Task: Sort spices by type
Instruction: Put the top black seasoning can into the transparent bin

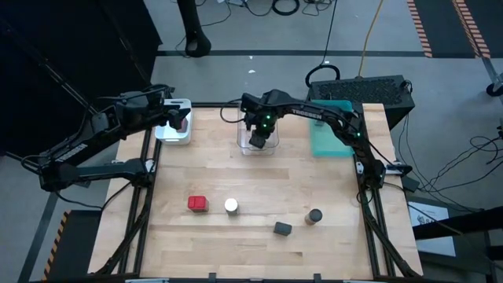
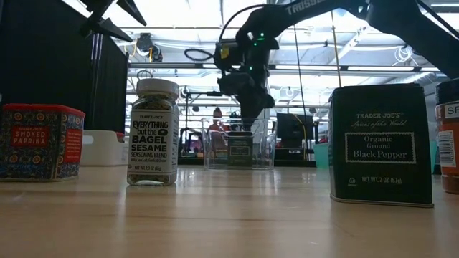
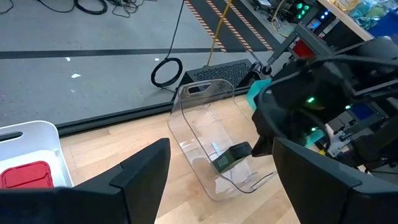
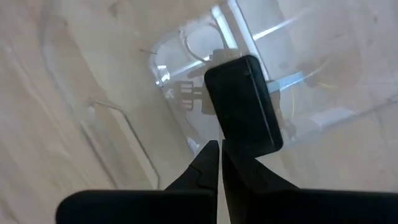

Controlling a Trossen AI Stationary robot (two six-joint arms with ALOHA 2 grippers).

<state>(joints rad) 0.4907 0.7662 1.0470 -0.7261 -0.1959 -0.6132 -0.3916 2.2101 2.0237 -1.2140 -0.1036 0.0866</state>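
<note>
My right gripper (image 4: 219, 149) is shut and points down into the clear tray (image 1: 258, 145) at the table's far middle. It stands just above one edge of a dark tin (image 4: 242, 106) that stands on the tray's floor (image 2: 239, 149). My left gripper (image 3: 217, 186) is open above the white tray (image 1: 174, 132), where a red tin (image 3: 25, 174) lies. Near the front edge stand a red paprika tin (image 1: 198, 203), a white-capped jar (image 1: 231, 206), a black pepper tin (image 1: 282, 229) and another jar (image 1: 313, 216).
A teal tray (image 1: 330, 130) sits at the far right corner beside the right arm. The table's middle, between the trays and the front row of containers, is bare wood. Cables and a dark case lie on the floor beyond the far edge.
</note>
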